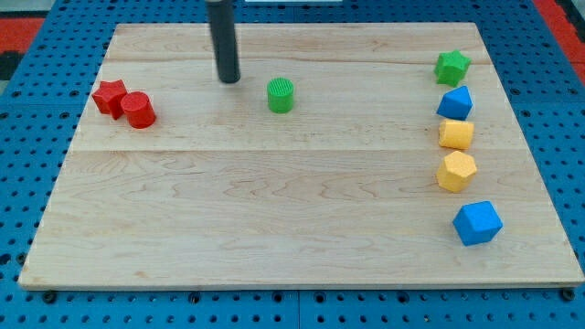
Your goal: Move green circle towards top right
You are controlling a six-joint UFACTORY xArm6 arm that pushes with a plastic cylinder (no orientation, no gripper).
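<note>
One green circle sits upper-centre of frame, w/ my tip near it on its left, not touching. Tip's a bare rod, nothing to open/close. Prob. lined up there to shove it rightwards; top right still far.

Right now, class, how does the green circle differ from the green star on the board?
The green circle is a round ridged cylinder; the green star has points. The circle stands alone near the top middle, with my tip just to its left; the star heads the right-hand column, above a blue block. Both are green.
</note>
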